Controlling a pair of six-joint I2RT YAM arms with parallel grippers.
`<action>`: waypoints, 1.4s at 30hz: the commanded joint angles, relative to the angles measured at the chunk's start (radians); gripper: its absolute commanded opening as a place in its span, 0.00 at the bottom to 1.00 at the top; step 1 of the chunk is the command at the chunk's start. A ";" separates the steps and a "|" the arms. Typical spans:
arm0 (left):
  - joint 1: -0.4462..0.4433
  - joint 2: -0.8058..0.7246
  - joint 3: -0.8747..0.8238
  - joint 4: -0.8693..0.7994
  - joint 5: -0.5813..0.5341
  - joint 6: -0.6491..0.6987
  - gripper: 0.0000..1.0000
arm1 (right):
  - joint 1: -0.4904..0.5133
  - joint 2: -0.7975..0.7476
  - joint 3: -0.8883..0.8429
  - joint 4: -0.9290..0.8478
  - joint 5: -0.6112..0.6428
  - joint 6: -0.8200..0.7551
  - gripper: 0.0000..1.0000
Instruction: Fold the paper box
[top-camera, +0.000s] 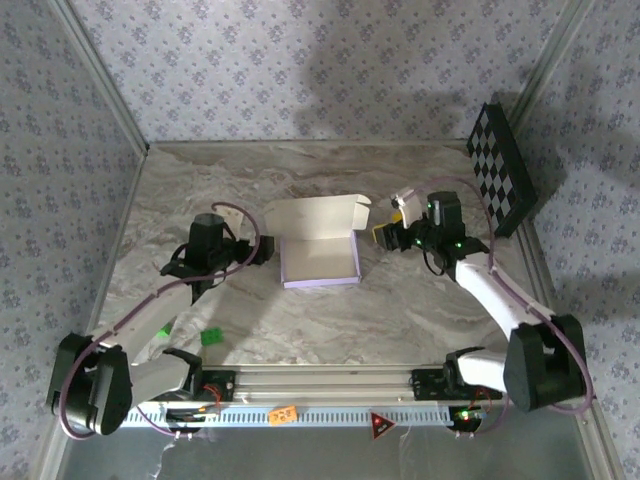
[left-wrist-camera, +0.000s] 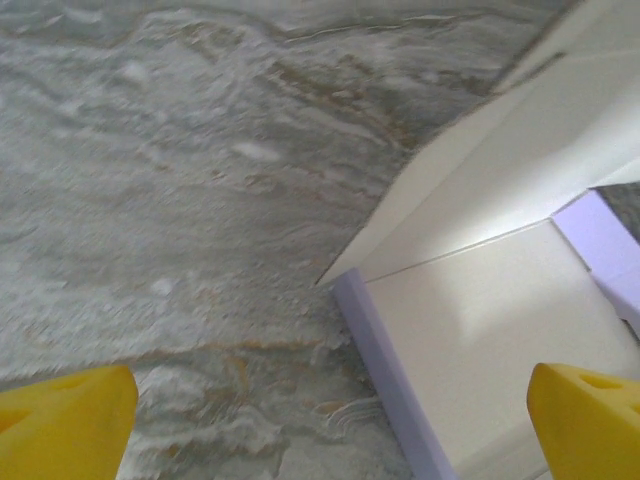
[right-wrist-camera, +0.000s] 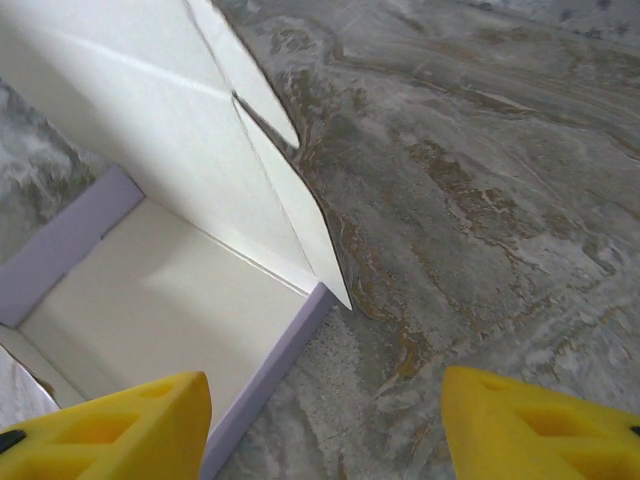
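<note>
Marbled grey-and-tan table (top-camera: 400, 320) carries everything, set in a booth of flowered wallpaper. Along its near edge runs a metal rail (top-camera: 330, 385) where both arms are bolted, with an orange tag (top-camera: 284, 412) and a red triangle sticker (top-camera: 381, 424) on its front lip. Just beyond the rail, on the left, a small green piece (top-camera: 211, 337) lies on the marble beside the left arm.

Farther in, the paper box (top-camera: 320, 262) sits near the middle of the table, a shallow lavender tray, cream inside. Its cream-white lid flap (top-camera: 315, 213) rises from the far wall, leaning back.

The left pincer (top-camera: 265, 250) hangs just beside the box's far left corner. In the left wrist view its yellow fingers (left-wrist-camera: 70, 420) stand wide apart, released, with the lavender side wall and the foot of the lid between them, touching neither.

The right pincer (top-camera: 383, 237) hangs by the far right corner. In its wrist view the yellow fingers (right-wrist-camera: 540, 430) are also spread and grasp nothing: one hangs over the box's interior, the other over bare marble, with the lavender wall running between them.

Beyond, at the far right, a black-and-white checkerboard panel (top-camera: 503, 168) leans against the wall (top-camera: 300, 60).
</note>
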 joint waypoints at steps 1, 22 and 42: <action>0.007 0.044 -0.034 0.213 0.123 0.108 0.98 | -0.011 0.064 0.021 0.128 -0.079 -0.101 0.66; 0.033 0.250 0.166 0.175 0.178 0.171 0.67 | -0.017 0.353 0.221 0.163 -0.310 -0.186 0.52; 0.033 0.248 0.211 0.083 0.216 0.169 0.21 | 0.003 0.283 0.218 0.054 -0.219 -0.174 0.14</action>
